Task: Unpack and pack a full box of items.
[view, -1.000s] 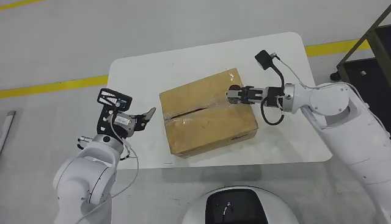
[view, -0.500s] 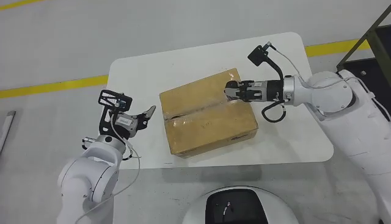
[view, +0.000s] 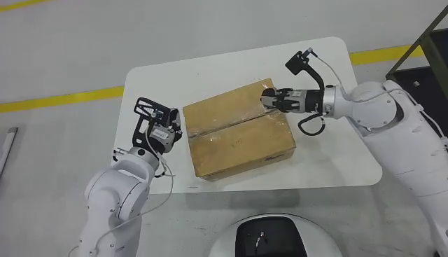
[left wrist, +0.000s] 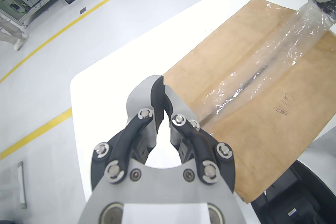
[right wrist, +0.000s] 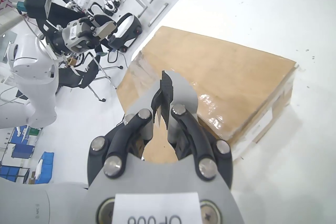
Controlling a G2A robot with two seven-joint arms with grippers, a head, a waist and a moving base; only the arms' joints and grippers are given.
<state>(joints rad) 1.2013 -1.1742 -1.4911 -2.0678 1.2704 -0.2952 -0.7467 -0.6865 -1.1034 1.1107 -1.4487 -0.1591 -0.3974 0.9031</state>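
The taped brown cardboard box (view: 238,136) fills the centre of the white rounded worktop (view: 168,82); open surface lies toward the frame's upper left and right. The left claw (view: 173,125) crowds the box's left edge, the right claw (view: 268,101) its upper-right edge

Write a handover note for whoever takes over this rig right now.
Left end effector: shut, at the seam end of the brown cardboard box nearest its arm.
Right end effector: shut, at the opposite seam end; grip on the clear tape strip unclear.
Box lies on the white rounded table, flaps closed and taped.
Done: nothing unpacked.
To do: remove tape, open flaps, unpack, repack.
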